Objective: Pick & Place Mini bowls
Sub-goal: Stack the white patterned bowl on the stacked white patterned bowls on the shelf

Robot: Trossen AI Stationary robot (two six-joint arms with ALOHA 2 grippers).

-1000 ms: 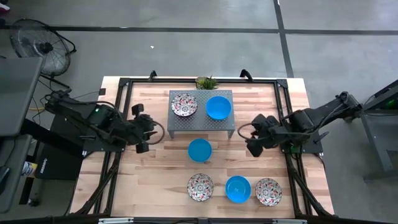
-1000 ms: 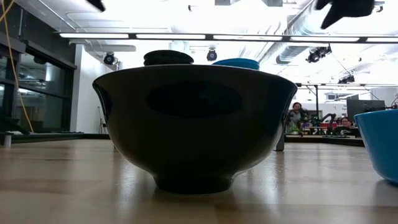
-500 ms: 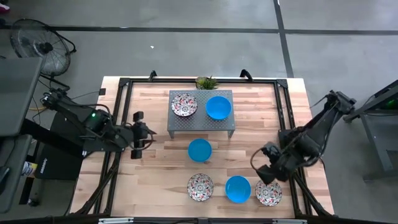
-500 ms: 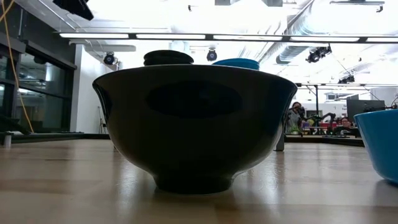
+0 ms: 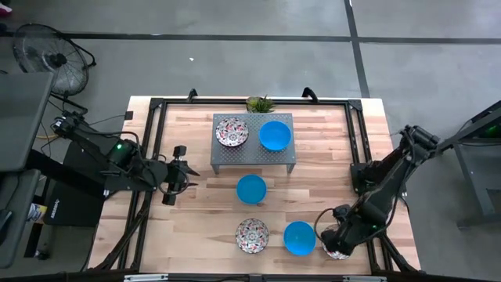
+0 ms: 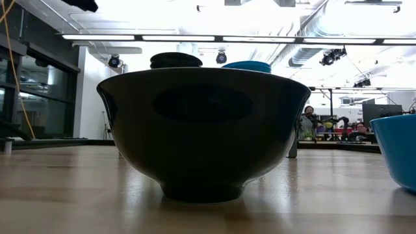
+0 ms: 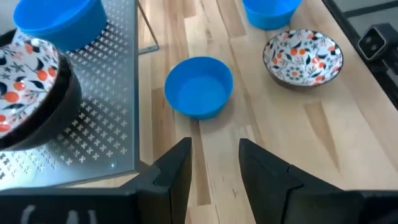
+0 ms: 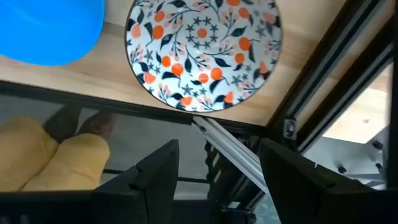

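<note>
Several mini bowls show. A floral bowl (image 5: pixel 232 131) and a blue bowl (image 5: pixel 275 135) stand on a grey perforated rack (image 5: pixel 253 154). Another blue bowl (image 5: pixel 251 189) rests on the table in front of the rack. A floral bowl (image 5: pixel 252 234) and a blue bowl (image 5: pixel 299 238) sit near the front edge. My right gripper (image 5: pixel 329 236) hangs open above a third floral bowl (image 8: pixel 202 53) at the near right corner, mostly hiding it from above. My left gripper (image 5: pixel 169 185) is open at the table's left, facing the middle blue bowl (image 7: pixel 199 87).
A small green plant (image 5: pixel 260 103) stands behind the rack. A black metal frame (image 5: pixel 356 141) runs round the table, and its near rail (image 8: pixel 230 146) lies right beside the corner bowl. Bare wood lies between the rack and the left gripper.
My right gripper has swung from beside the rack's right end toward the table's near edge, sinking and rolling its wrist, and now hangs over the corner floral bowl. My left gripper has drawn back a little toward the near left and tipped. No bowl has moved.
</note>
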